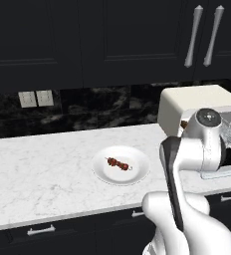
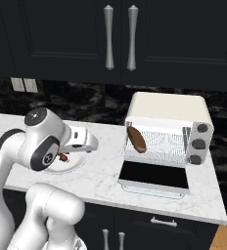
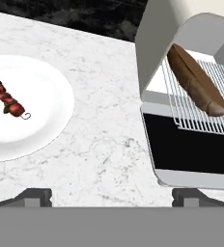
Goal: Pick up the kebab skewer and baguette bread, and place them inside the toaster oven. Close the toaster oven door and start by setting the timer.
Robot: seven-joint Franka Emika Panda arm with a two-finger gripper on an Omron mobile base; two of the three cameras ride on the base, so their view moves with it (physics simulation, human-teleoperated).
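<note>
Hand view nearest: gripper point(image 3: 111, 197) fingers spread wide, holding nothing, over bare marble counter point(image 3: 109, 144). Kebab skewer point(image 3: 7, 101) lying on white plate point(image 3: 46, 125), well apart from toaster oven point(image 2: 167, 129). Toaster oven door point(image 2: 154, 177) dropped flat, open, near counter front edge. Baguette bread point(image 2: 136, 139) on wire rack point(image 2: 162, 146), left end, seen clearly from right base view; left base view hides oven front behind arm. Open counter between plate and oven.

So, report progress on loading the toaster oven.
Done: the baguette bread lies on the wire rack inside the toaster oven.
In hand: nothing; the gripper hangs over the counter, jaws wide apart.
Left: the kebab skewer sits on the white plate; the toaster oven door lies open; the timer is unset.
</note>
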